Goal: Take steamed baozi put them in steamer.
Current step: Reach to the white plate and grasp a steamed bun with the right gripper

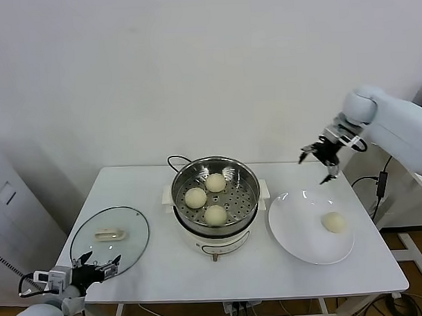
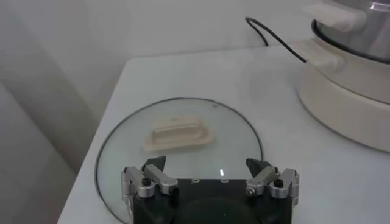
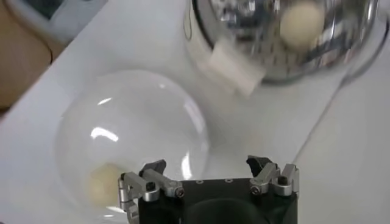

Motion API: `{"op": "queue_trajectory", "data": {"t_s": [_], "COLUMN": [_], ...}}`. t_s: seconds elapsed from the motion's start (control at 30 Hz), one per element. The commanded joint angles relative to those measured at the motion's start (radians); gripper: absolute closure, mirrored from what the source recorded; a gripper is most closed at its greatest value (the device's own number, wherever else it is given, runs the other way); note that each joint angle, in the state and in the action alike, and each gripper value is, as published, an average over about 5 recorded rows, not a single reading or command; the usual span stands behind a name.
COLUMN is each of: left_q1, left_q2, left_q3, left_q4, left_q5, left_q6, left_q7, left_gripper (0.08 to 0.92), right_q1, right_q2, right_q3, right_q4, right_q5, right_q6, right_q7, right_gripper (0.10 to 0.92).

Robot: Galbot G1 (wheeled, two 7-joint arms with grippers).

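Observation:
Three steamed baozi (image 1: 216, 215) lie in the shiny steel steamer (image 1: 246, 178) at the table's middle. A fourth baozi (image 1: 334, 222) rests on the white plate (image 1: 297, 231) to the steamer's right; the right wrist view shows it as a pale bun (image 3: 102, 182). My right gripper (image 1: 319, 162) hangs open and empty in the air above the plate's far edge (image 3: 208, 163). My left gripper (image 1: 97, 262) stands open and empty over the near edge of the glass lid (image 2: 207, 163).
The glass lid (image 1: 134, 247) with a white handle (image 1: 110, 235) lies flat at the table's left. A black cord (image 1: 173, 160) runs behind the cooker base (image 1: 221, 245). The table's front edge is close to the left gripper.

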Motion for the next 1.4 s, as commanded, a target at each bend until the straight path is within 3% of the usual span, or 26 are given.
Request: {"op": "queue_trajectory", "data": {"t_s": [0.03,1.4], "left_q1": [-0.002,0.004], "left_q2": [0.000,0.001], "left_q3": [0.002,0.001], "left_q4": [0.002,0.010], "left_q5": [0.001,0.002], "left_q6": [0.001,-0.001], "left_q7": [0.000,0.001], "left_gripper": [0.177,0.177], "right_q1": [-0.119,-0.432], "right_q2": [-0.079,0.092], "right_q3": [0.046,0.334], "right_q4": [-0.053,-0.263], "right_q5": [-0.038,-0.333], "right_q6": [-0.123,-0.079], "right_q7": [0.016,0.131], "right_gripper": [0.203,0.208]}}
